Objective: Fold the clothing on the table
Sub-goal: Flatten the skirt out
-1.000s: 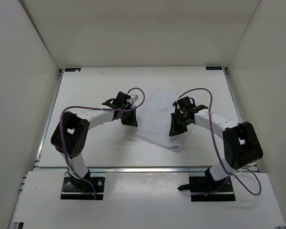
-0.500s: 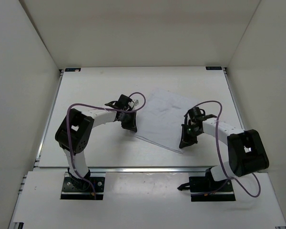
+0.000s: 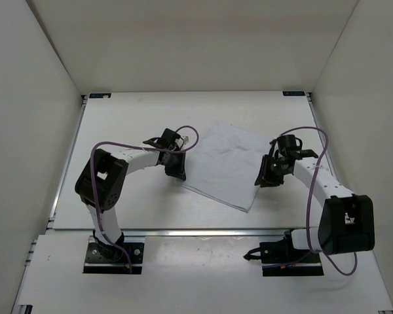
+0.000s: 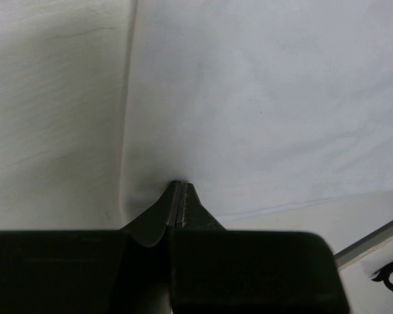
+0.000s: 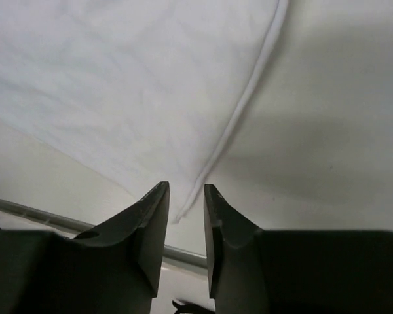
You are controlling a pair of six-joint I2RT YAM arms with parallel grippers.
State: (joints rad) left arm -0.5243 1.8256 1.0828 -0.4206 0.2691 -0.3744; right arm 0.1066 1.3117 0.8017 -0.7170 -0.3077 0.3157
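White table [image 3: 118,118] bears the clothing [image 3: 226,160] spread flat at its middle, the cloth's left edge pinched in the closed left gripper [image 4: 179,187], its right hem running straight away from the right gripper [image 5: 186,187], whose slightly parted jaws hold nothing, just off that hem's near corner

thin soft white cloth [image 3: 226,163]: 1 | big flat white table [image 3: 118,118]: 1 | white and black robot arms: 2, left arm [image 3: 134,159] and right arm [image 3: 316,178] | black two-finger grippers: 2, left gripper [image 3: 177,172] and right gripper [image 3: 266,180] | thin purple cables [image 3: 197,137] [image 3: 308,128]: 2 | black base plates [image 3: 111,256] [image 3: 293,260]: 2 | shiny metal rail [image 3: 203,230] at the near table edge: 1
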